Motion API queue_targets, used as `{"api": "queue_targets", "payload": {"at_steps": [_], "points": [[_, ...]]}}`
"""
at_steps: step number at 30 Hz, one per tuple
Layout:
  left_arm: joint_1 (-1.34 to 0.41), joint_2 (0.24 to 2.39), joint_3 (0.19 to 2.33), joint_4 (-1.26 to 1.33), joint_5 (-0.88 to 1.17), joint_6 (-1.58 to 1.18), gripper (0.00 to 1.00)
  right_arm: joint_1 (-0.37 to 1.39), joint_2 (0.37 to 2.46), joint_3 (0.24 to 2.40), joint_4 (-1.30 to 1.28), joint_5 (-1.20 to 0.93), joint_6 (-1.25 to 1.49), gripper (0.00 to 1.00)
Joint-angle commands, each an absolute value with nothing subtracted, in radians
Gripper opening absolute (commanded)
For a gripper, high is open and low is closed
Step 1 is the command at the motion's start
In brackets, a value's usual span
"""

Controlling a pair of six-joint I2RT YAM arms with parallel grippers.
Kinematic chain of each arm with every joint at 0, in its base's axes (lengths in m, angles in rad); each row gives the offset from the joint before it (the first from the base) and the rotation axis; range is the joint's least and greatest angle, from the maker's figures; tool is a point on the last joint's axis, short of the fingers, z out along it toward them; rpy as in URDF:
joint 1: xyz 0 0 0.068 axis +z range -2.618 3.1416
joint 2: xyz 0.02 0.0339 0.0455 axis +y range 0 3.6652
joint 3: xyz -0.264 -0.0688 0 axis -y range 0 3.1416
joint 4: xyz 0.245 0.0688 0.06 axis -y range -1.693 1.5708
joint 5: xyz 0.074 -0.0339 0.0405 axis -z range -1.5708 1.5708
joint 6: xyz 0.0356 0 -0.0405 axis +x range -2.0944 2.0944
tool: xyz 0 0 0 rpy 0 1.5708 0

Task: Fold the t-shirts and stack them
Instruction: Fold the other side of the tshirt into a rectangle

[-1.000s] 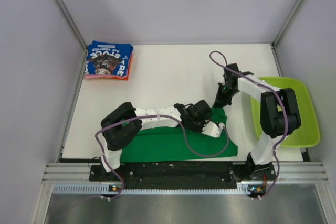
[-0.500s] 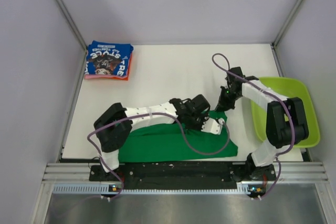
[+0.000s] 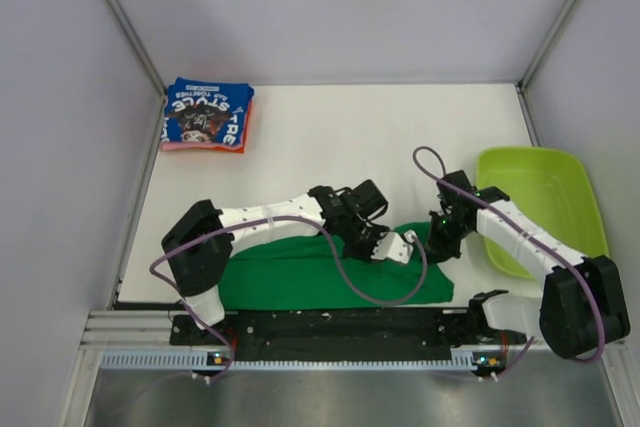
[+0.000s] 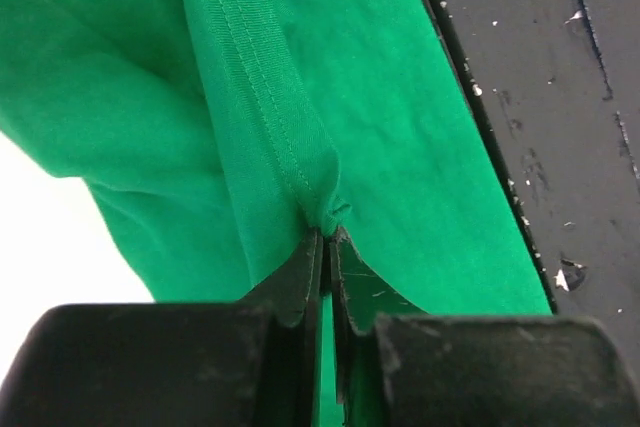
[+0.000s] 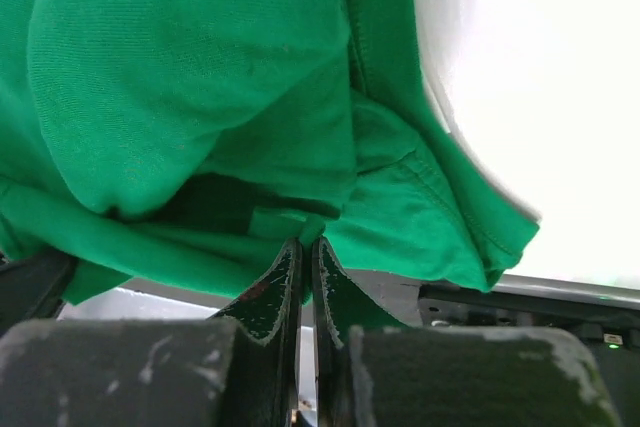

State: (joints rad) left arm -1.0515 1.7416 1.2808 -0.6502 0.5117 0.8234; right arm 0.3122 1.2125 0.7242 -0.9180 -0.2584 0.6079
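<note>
While the green t-shirt (image 3: 300, 282) lies bunched along the bench's (image 3: 330, 137) near edge, the left tool (image 4: 327, 242) is clamped on its stitched hem and the right tool (image 5: 307, 247) on a fold at its right end. Folding looks under way, and next both tools would likely need to carry their edges across together. Three shirts count: this one, one blue t-shirt (image 3: 207, 114) stacked on one orange-pink t-shirt (image 3: 195, 147) far left, beside two tools and one lime-green tub (image 3: 545, 197).
</note>
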Motion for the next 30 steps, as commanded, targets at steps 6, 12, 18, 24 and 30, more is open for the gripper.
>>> {"api": "queue_targets", "payload": {"at_steps": [6,12,18,24,30], "points": [[-1.054,1.775,1.256,-0.635,0.578,0.795,0.22,0.371,1.224,0.690,-0.854,-0.292,0.686,0.00],[-1.058,1.793,1.255,-0.629,0.600,0.773,0.24,0.371,1.221,0.631,-0.799,-0.334,0.715,0.00],[-1.058,1.698,1.229,-0.747,0.706,0.880,0.00,0.385,1.167,0.589,-0.836,-0.376,0.721,0.00],[-1.058,1.732,1.160,-0.716,0.681,0.910,0.00,0.453,1.164,0.520,-0.824,-0.361,0.775,0.00],[-1.058,1.773,1.196,-0.725,0.649,0.882,0.35,0.454,1.138,0.612,-0.890,-0.255,0.758,0.33]]}}
